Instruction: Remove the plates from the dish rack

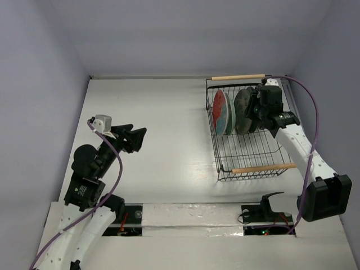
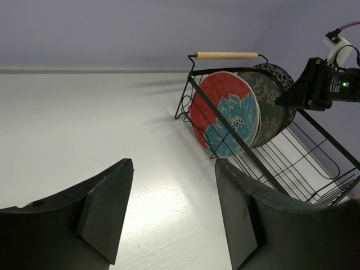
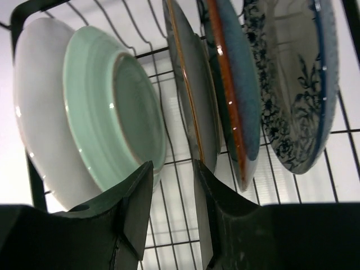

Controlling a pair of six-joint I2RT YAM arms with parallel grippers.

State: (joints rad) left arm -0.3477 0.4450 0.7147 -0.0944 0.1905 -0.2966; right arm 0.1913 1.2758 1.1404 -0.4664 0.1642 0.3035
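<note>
The dish rack (image 1: 224, 152) stands at the right of the table with several plates upright in its far half. A red plate with a teal flower (image 1: 220, 111) faces left, and a dark grey plate (image 1: 243, 109) stands behind it. My right gripper (image 1: 252, 110) hangs over these plates. In the right wrist view it (image 3: 173, 166) is open, its gap between a teal-green plate (image 3: 107, 112) and the dark grey plate (image 3: 194, 95), holding nothing. A blue floral plate (image 3: 292, 84) stands at the right. My left gripper (image 1: 138, 134) is open over bare table at the left, far from the rack.
The rack has two wooden rod handles, one far (image 1: 238, 77) and one near (image 1: 263, 167); its near half holds no plates. The red plate's white back is beside the teal-green one. Grey walls close the table on three sides. A purple cable (image 1: 315, 124) runs along the right arm.
</note>
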